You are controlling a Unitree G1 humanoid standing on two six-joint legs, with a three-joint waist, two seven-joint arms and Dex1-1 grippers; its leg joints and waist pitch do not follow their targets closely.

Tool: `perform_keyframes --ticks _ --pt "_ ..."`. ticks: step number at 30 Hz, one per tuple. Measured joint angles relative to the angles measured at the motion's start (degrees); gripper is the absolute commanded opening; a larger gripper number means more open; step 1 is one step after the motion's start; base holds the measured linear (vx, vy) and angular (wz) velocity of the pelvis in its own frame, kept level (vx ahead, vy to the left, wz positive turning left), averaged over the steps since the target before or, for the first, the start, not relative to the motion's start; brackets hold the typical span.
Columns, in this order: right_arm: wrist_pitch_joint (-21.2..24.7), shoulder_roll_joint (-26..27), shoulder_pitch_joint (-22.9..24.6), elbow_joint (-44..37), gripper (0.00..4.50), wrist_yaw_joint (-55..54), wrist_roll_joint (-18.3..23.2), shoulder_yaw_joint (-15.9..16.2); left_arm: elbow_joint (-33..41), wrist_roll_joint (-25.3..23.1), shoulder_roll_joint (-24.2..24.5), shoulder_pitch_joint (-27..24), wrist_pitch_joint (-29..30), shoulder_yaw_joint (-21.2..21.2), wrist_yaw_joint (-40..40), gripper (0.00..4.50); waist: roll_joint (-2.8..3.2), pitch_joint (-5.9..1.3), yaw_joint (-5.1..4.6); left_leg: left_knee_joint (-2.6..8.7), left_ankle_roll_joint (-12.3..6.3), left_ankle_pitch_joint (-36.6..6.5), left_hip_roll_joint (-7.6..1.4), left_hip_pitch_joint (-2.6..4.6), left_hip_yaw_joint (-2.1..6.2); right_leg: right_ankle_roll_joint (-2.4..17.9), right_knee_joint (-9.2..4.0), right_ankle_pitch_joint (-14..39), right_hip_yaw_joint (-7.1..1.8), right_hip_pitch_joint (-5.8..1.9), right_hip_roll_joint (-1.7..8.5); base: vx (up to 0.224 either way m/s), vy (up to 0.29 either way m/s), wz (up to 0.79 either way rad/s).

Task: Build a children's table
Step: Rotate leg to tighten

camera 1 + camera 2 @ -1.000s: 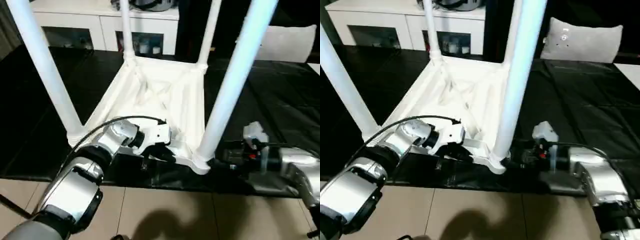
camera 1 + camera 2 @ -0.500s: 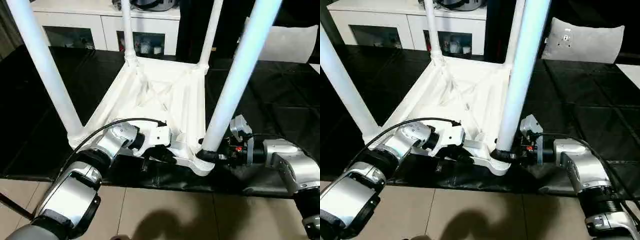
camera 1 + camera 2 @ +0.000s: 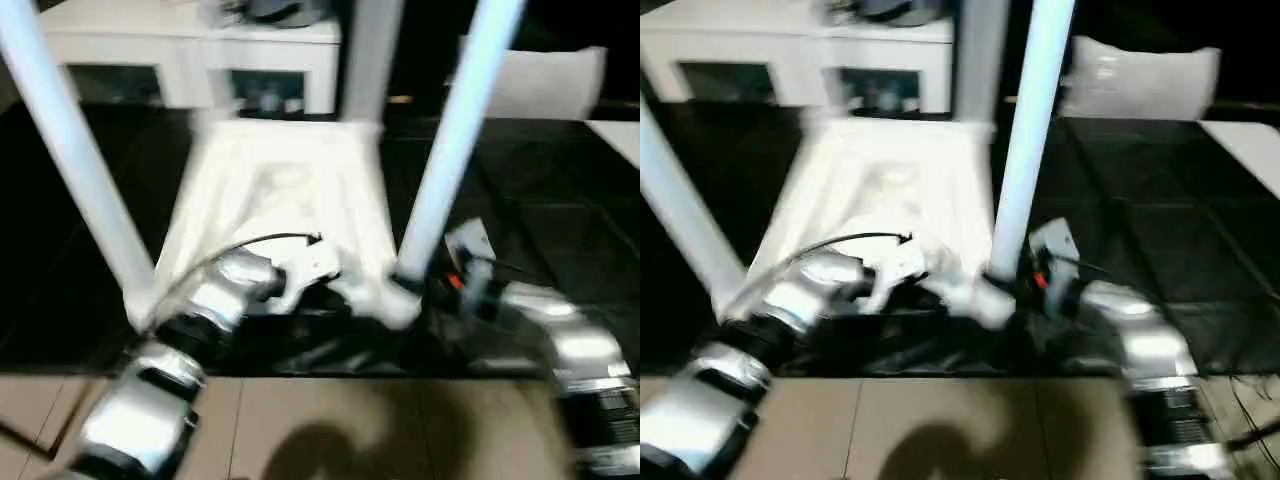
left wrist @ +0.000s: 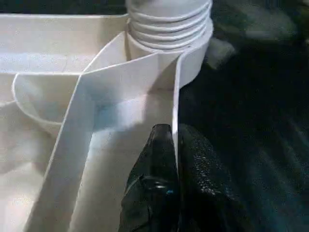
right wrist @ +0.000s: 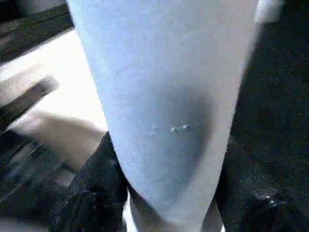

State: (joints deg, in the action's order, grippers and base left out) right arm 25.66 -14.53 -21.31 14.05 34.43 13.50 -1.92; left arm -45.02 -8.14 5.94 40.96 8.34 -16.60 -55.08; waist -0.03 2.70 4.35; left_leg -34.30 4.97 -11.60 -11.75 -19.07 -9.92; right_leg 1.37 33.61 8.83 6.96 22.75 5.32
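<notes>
Nearest the robot, the left tool (image 4: 176, 159) is pinching the thin rim wall of the upturned table (image 3: 285, 190) with its fingers nearly together, just beside the near corner socket (image 4: 169, 24). The right tool (image 5: 166, 193) is wrapping half-open fingers (image 5: 101, 188) around the base of the near right leg (image 3: 450, 140). Farther back, the table is lying on a dark mat (image 3: 560, 200), its legs pointing up. A careless pull is likely risking the leg working loose or the rim slipping free.

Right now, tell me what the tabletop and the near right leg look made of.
Tabletop: looks like white moulded plastic, semi-gloss; thin upright ribs and a ridged round corner socket suggest it.
Near right leg: smooth white tube, matte sheen, probably plastic; can't be sure.
</notes>
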Motion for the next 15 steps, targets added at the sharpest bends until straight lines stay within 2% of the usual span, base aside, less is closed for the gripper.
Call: perform_keyframes --ticks 3,5,8,9,10,12,15 --pt "1.7 4.1 -2.3 1.5 2.04 -9.3 -1.1 -2.1 0.3 -0.8 -2.7 0.0 2.5 0.5 6.2 0.00 0.32 -0.20 -0.35 0.17 -0.01 0.0 0.00 0.02 0.14 0.0 -0.64 0.0 0.32 -0.12 -0.01 0.000 0.000 0.00" --pt "-0.3 5.4 -2.6 2.6 2.73 -11.5 -1.7 -2.4 0.3 -1.2 -3.2 -0.1 2.4 0.4 7.9 0.00 0.36 -0.23 -0.64 0.17 -0.02 0.0 0.01 0.00 0.14 0.0 -0.84 0.0 0.32 -0.12 -0.01 0.000 0.000 0.00" --pt "-1.4 6.3 -1.8 1.5 2.86 -11.7 -1.8 -2.4 1.7 -1.8 -3.1 -0.7 2.1 0.0 8.0 0.00 0.47 -0.23 -0.84 0.18 -0.06 0.0 0.03 -0.24 0.14 -0.1 -1.17 0.0 0.30 -0.08 0.00 0.000 0.000 0.00" --pt "-1.3 6.1 -1.3 0.7 2.86 -11.6 -2.0 -2.3 2.4 -1.8 -2.9 -1.0 2.1 -0.1 8.0 0.00 0.50 -0.25 -0.83 0.20 -0.10 0.0 0.05 -0.30 0.13 -0.1 -1.25 -0.1 0.27 -0.07 0.00 0.000 0.000 0.00" --pt "-0.8 5.1 -0.6 -0.7 3.14 -10.9 -2.1 -1.5 3.7 -1.8 -2.4 -1.7 1.6 -0.6 7.7 0.00 0.53 -0.26 -0.77 0.27 -0.12 0.0 0.10 -0.40 0.13 -0.1 -1.27 -0.1 0.18 -0.04 0.00 0.000 0.000 0.00" --pt "0.0 3.9 0.5 -2.8 3.22 -9.6 -2.3 -0.5 4.9 -1.8 -1.8 -2.3 1.1 -1.3 6.9 0.00 0.54 -0.27 -0.64 0.42 -0.15 -0.1 0.15 -0.55 0.12 -0.2 -1.27 -0.2 0.06 -0.06 0.00 0.000 0.000 0.00" --pt "-0.6 1.9 2.5 -5.4 3.53 -5.7 -1.9 0.4 5.9 -1.7 0.6 -3.0 -2.5 -1.9 3.6 0.00 0.64 -0.34 -0.55 0.81 -0.12 -0.1 0.15 -0.52 0.09 -0.2 -1.16 -0.4 0.05 0.10 -0.02 0.021 -0.013 0.01"
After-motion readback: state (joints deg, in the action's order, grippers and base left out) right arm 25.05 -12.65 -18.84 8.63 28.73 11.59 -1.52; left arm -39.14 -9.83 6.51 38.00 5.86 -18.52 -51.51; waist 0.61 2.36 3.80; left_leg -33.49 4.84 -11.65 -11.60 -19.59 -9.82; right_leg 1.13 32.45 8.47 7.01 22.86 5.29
